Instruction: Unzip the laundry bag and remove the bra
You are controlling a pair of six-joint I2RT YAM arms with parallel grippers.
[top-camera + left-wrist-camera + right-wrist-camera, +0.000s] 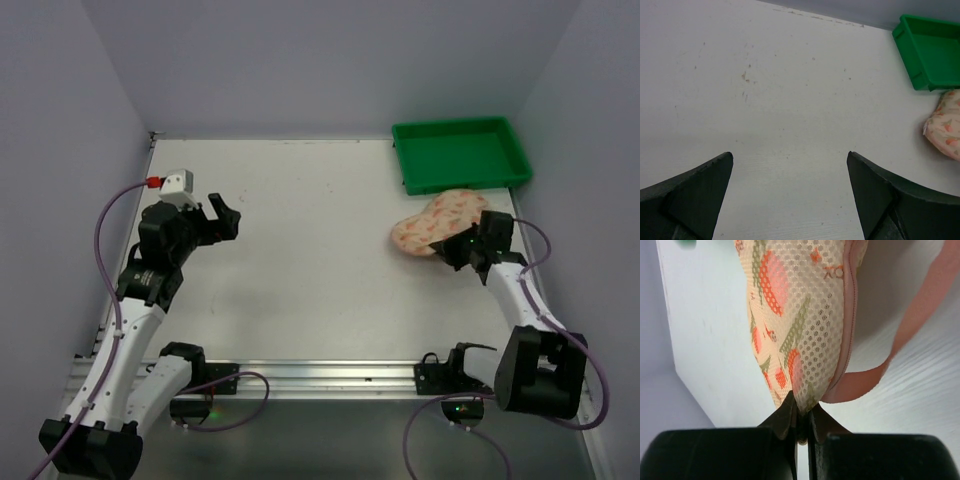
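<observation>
The laundry bag (435,222) is a cream-pink mesh case with orange-red fruit print, lying at the right of the table just in front of the green tray. My right gripper (462,250) is shut on the bag's near end. In the right wrist view the mesh (800,320) is pinched between the two black fingertips (785,415), with the pink zip rim and a pink strap (920,310) to the right. My left gripper (226,218) is open and empty over bare table at the left; the bag's edge (945,131) shows far right in its view. The bra is hidden.
A green plastic tray (460,152) stands at the back right corner, also in the left wrist view (932,50). Grey walls close in the table on three sides. The table (310,260) has a metal rail along its near edge.
</observation>
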